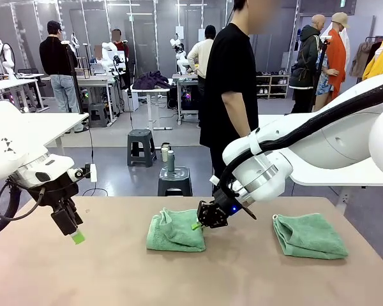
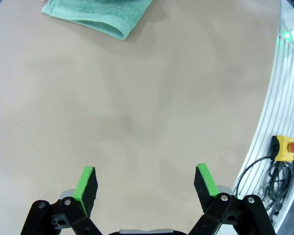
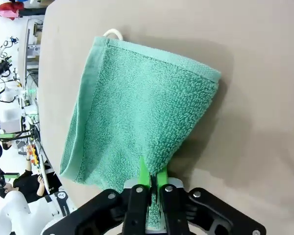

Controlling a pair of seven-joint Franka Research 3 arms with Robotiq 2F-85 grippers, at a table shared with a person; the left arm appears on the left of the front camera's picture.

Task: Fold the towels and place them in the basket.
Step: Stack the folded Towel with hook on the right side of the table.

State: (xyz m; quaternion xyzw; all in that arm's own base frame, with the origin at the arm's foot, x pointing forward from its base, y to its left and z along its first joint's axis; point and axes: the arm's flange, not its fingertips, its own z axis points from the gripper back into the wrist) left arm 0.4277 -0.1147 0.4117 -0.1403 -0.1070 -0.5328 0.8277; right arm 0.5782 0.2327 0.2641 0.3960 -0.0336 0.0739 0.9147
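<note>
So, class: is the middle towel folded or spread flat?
Folded: the middle towel lies as a doubled-over pad, its layered edges showing where the right gripper pinches it.

Beyond our tan table (image 1: 115,268) we see a grey floor (image 1: 115,159), two dark stools (image 1: 140,146), white workbenches (image 1: 96,81) and grey panelled walls (image 1: 147,32) under bright light.

bare table (image 1: 115,268) lies open between two folded towels (image 1: 173,231) (image 1: 309,236); right arm (image 1: 274,166) crosses above.
</note>
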